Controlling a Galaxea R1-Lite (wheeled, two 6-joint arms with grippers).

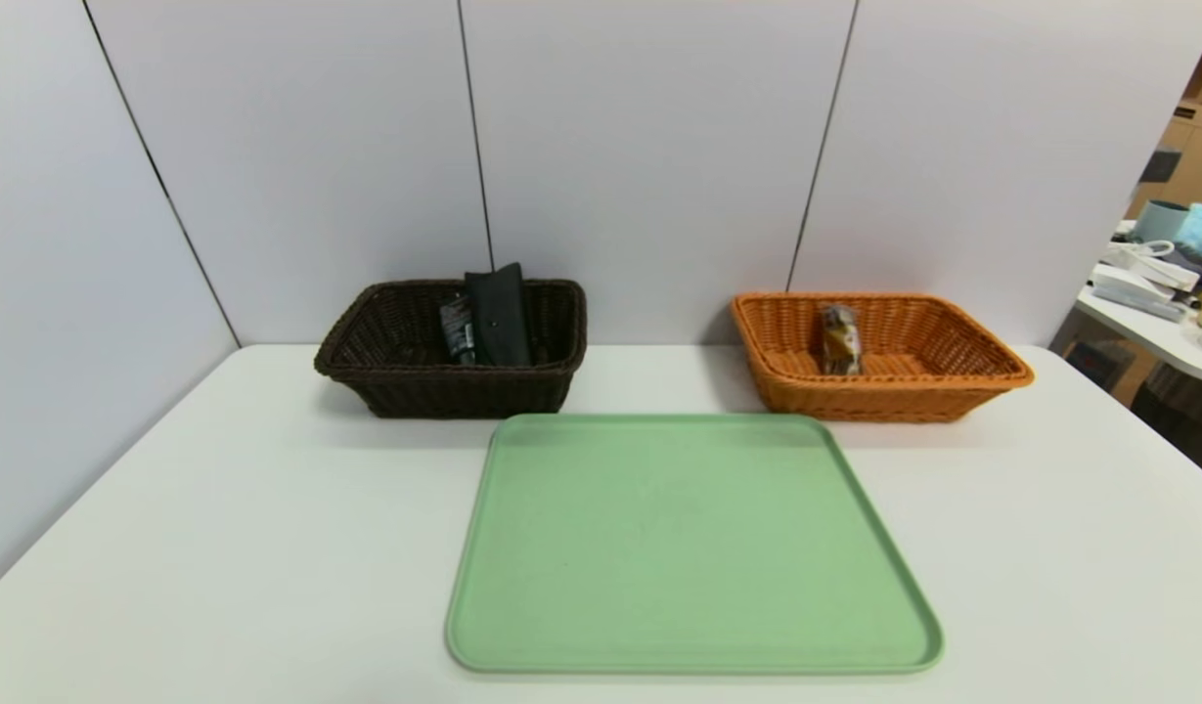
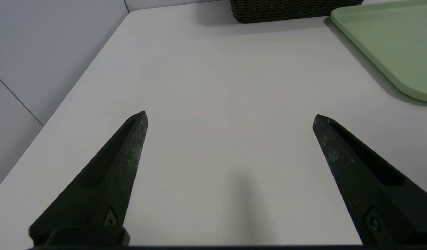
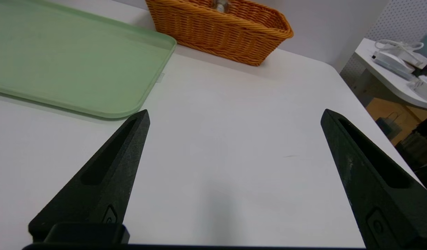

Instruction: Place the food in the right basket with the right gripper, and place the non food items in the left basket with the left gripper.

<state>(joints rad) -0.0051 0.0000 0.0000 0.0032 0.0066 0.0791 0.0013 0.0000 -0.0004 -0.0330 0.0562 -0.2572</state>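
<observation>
Left hand [image 2: 230, 118] spread wide above white table [image 2: 213, 104], holding nothing, right hand [image 3: 235, 114] likewise wide and bare

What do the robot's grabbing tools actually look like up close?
Each tool is a pair of matte black, wedge-shaped fingers tapering to blunt points. The left tool has scuffed, pale-flecked fingers; the right tool looks cleaner. Every finger has a long sunken slot and a small screw near its base. The arms are not in view.
</observation>
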